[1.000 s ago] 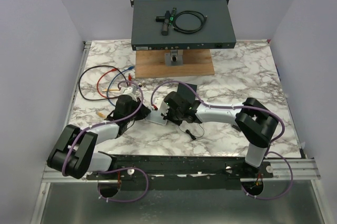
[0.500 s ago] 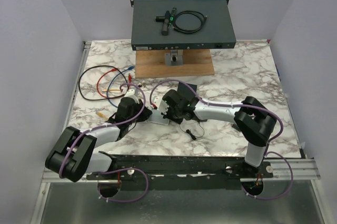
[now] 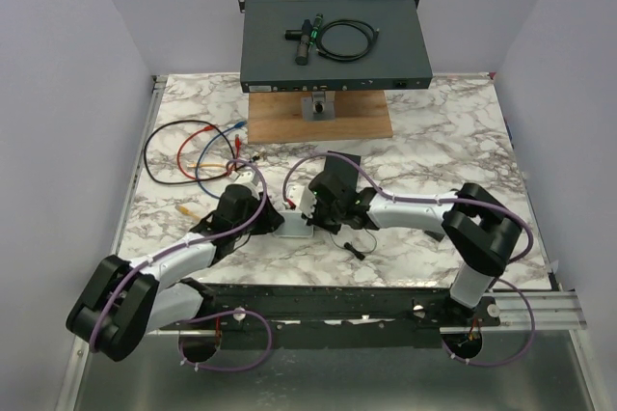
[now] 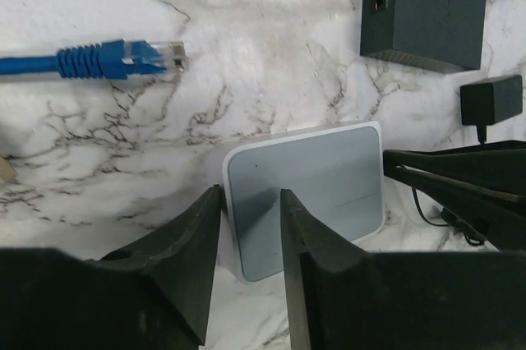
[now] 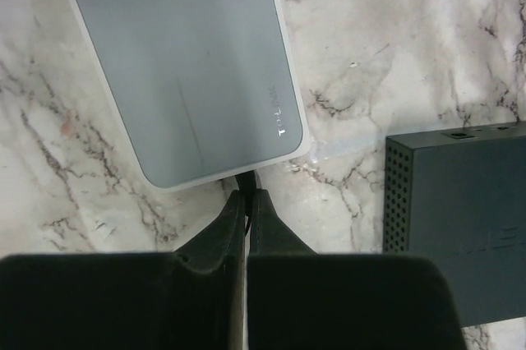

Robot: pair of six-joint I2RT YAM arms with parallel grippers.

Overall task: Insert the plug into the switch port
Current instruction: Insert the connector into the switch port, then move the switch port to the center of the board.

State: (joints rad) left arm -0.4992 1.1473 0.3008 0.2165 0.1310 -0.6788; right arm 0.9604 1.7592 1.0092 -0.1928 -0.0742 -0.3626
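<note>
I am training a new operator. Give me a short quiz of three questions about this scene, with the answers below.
1. True or false: the blue Ethernet plug is already inserted in the small grey switch.
2. The right fingers are: A) wide open, B) shut, C) out of view.
3. Fill in: the ___ arm's fingers stand on either side of the switch's near corner.
Key: 1 false, it lies loose on the marble table; 2 B; 3 left, see the left fingers.
</note>
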